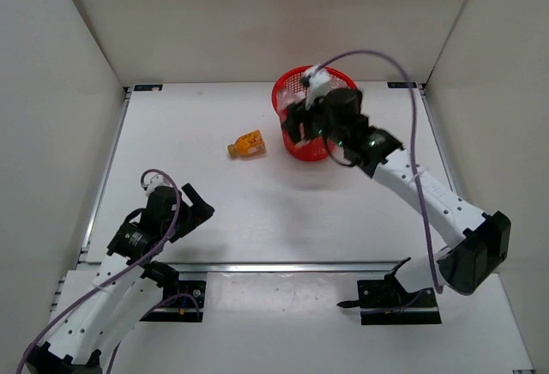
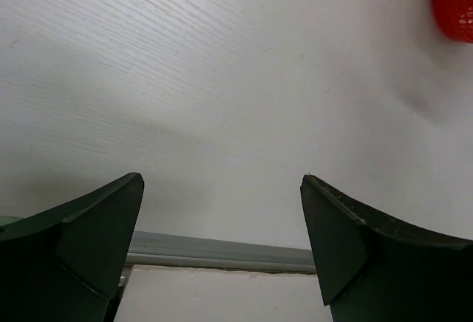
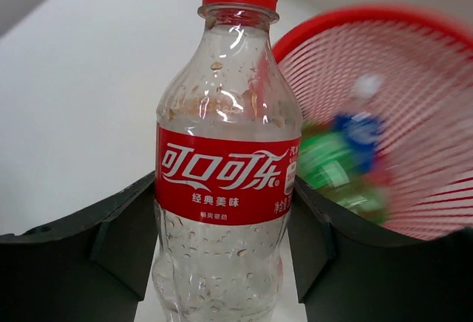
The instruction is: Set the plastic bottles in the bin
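Observation:
My right gripper (image 3: 222,182) is shut on a clear plastic bottle (image 3: 225,115) with a red cap and red label, holding it at the label. Just to its right is the red mesh bin (image 3: 443,78), where a green bottle (image 3: 329,161) and a blue-labelled bottle (image 3: 360,131) lie blurred. From above, the right gripper (image 1: 298,125) hangs at the near left side of the bin (image 1: 283,91). An orange-filled bottle (image 1: 247,144) lies on its side on the table left of the bin. My left gripper (image 1: 202,207) (image 2: 222,182) stands open over bare table, holding nothing.
White walls close in the table on three sides. A metal rail (image 1: 283,266) runs along the near edge, in front of both arm bases. A corner of the bin (image 2: 454,4) shows at the top right of the left wrist view.

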Motion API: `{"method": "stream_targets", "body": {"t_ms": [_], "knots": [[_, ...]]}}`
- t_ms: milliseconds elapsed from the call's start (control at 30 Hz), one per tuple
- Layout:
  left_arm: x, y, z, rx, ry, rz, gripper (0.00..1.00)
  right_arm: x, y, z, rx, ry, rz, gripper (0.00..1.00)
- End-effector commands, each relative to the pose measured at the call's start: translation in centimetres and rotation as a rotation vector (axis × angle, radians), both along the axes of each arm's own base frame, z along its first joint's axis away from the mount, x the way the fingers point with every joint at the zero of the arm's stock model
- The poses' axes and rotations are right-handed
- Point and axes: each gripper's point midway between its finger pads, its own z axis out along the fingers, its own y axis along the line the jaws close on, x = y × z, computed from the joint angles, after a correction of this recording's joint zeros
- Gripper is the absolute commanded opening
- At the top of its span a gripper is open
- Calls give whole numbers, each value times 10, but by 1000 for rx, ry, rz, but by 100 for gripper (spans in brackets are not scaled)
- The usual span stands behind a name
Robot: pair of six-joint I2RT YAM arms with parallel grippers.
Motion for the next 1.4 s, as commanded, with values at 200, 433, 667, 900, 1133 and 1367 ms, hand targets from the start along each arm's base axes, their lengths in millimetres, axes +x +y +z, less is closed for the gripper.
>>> {"method": "stream_targets", "body": {"t_ms": [200, 433, 667, 900, 1133, 1367], "knots": [[13, -6, -3, -13, 1, -12, 99, 135, -78, 46, -45, -157, -237, 38], [32, -10, 3, -27, -44, -11, 99, 156, -79, 3, -116, -112, -228, 87], [65, -17, 14, 14, -54, -44, 99, 132, -85, 55, -79, -191, -240, 99], [126, -34, 27, -89, -108, 56, 98, 78, -116, 82, -108, -312, -349, 99], [209, -71, 27, -291, -137, 129, 99, 46, -180, 56, -104, -186, -534, 99], [282, -110, 67, 106, -263, -536, 99, 27, -228, 38, -50, -97, -553, 99]]}}
